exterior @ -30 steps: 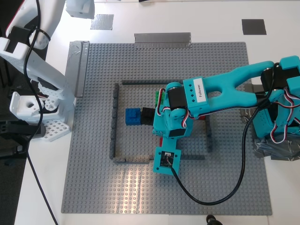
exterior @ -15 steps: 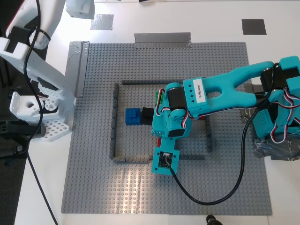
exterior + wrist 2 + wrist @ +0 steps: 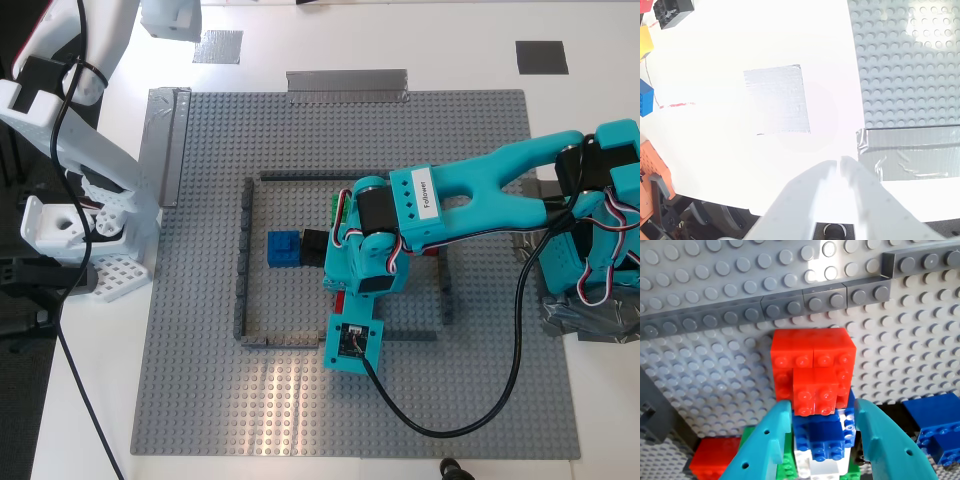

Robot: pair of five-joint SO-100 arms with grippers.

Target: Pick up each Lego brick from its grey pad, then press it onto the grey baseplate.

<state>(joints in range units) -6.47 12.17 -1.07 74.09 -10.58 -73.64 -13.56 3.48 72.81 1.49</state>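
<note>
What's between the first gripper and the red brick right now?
Nothing visible. In the first wrist view the small red brick sits on a larger red block just ahead of my first gripper, whose open jaws flank the blue brick beside it.

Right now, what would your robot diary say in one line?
first claw: open, over red brick | second claw: shut, empty, over white table | stage: hovering over baseplate

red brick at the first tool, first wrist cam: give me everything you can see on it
The red brick is small, square, glossy plastic with four studs showing. It sits level on top of a larger red block, beside a blue brick, inside the dark grey outline on the grey baseplate. My first tool is open; its teal fingers flank the blue brick.
</note>
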